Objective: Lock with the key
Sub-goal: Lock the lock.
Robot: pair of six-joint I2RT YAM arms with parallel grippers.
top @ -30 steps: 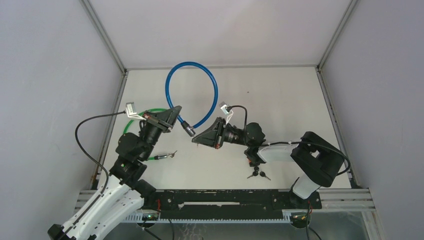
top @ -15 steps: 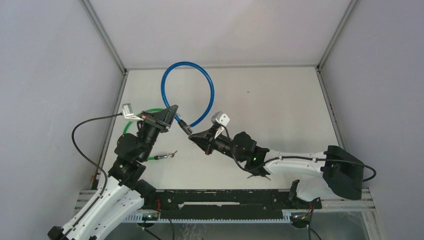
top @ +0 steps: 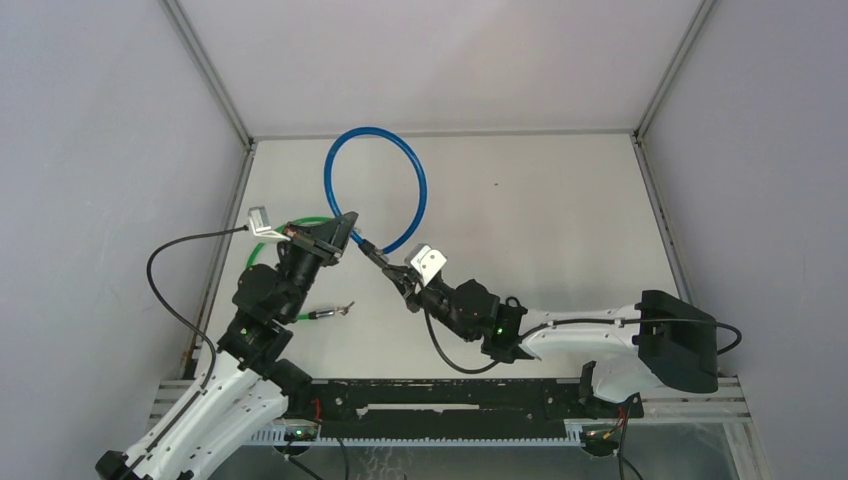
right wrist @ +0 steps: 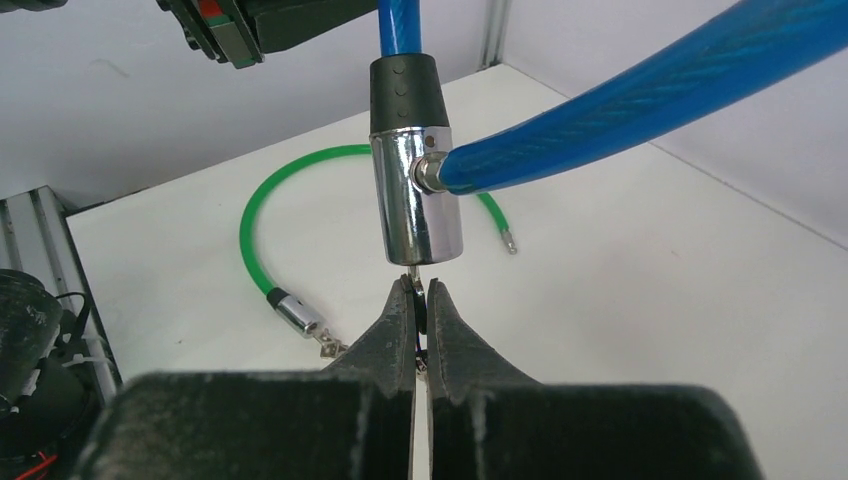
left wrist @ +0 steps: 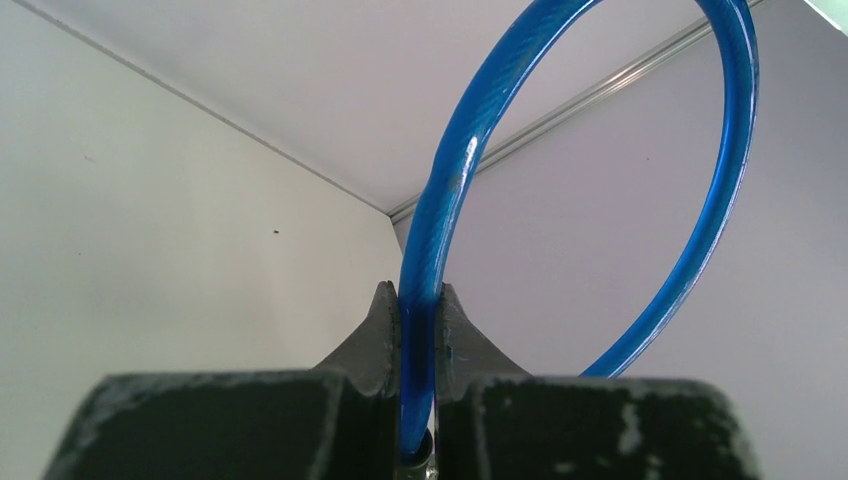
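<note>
Now the key [right wrist: 421, 318] is being turned, pinched by the right gripper [right wrist: 421, 295], the cable [left wrist: 470, 170] clamped by the left gripper [left wrist: 418, 300].

White work table boxed in by grey panels

Under even light, the white table [top: 570, 230] runs out beyond the left gripper [top: 350, 224] and right gripper [top: 388, 268] to pale grey wall panels [top: 440, 60] framed by aluminium corner posts [top: 205, 70]; a slotted metal rail [top: 690, 395] lies in front of them.
</note>
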